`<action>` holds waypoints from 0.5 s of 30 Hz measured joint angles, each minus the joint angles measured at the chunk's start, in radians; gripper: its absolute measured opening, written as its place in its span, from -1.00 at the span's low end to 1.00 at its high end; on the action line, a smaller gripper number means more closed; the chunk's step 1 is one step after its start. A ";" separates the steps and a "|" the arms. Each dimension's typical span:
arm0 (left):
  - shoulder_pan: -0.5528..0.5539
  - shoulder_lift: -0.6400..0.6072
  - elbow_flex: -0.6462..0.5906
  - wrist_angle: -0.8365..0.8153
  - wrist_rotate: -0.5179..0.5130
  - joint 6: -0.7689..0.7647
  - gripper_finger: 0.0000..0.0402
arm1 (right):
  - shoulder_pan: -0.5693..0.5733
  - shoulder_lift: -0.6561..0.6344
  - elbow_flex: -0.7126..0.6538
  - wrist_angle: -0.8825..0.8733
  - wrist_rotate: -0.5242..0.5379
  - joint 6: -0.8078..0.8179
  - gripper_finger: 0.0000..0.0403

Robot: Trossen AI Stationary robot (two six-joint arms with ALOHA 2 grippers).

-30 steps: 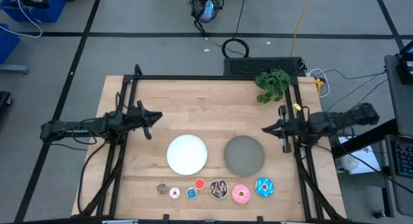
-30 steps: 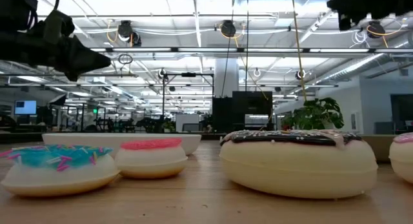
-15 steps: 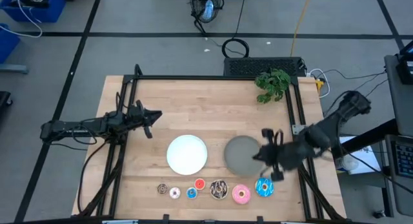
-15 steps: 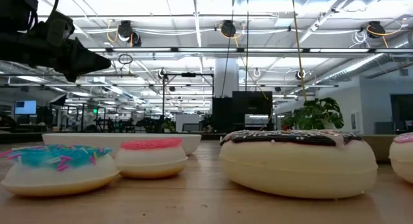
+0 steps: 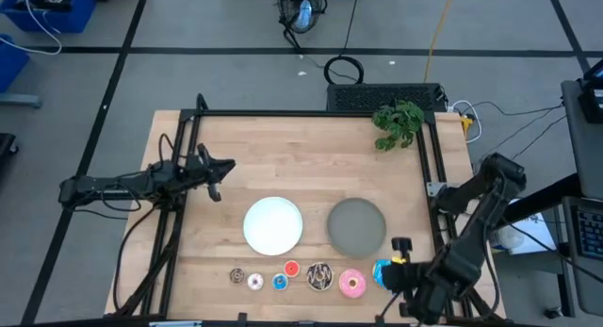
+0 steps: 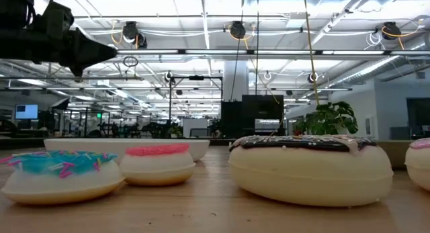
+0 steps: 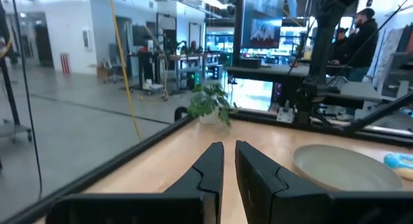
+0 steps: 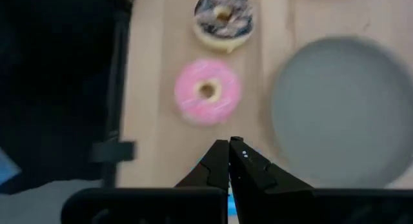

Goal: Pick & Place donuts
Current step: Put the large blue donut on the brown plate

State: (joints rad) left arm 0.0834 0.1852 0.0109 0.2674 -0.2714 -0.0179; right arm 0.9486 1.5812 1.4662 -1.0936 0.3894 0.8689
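Overhead, right claw [image 8: 229,161] pinched shut, empty, above blue donut [image 5: 380,269]; left claw [image 7: 229,167] near-closed, empty.

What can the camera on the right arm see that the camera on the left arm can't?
Only the right wrist view shows the pink donut, the dark sprinkled donut and the shut right gripper. Only the left wrist view shows the potted plant, people in the room beyond, and the left gripper, fingers nearly together, holding nothing. Both show the grey plate and the wooden table.
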 joint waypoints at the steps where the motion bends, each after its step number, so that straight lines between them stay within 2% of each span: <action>1: 0.000 0.000 0.000 0.002 0.000 0.013 -0.78 | 0.006 0.008 0.000 -0.011 -0.001 0.025 -1.00; 9: 0.000 0.000 0.000 0.018 -0.003 0.096 -0.78 | -0.007 0.043 0.000 -0.064 -0.002 0.169 -1.00; 13: 0.000 0.000 0.000 0.035 -0.003 0.102 -0.78 | -0.018 0.042 0.000 -0.067 -0.005 0.182 -0.95; 15: 0.000 0.000 0.000 0.051 -0.002 0.094 -0.78 | -0.019 0.042 0.000 -0.067 -0.042 0.184 -0.92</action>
State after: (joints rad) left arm 0.0834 0.1852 0.0109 0.3179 -0.2738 0.0763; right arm 0.9295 1.6230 1.4662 -1.1605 0.3477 1.0528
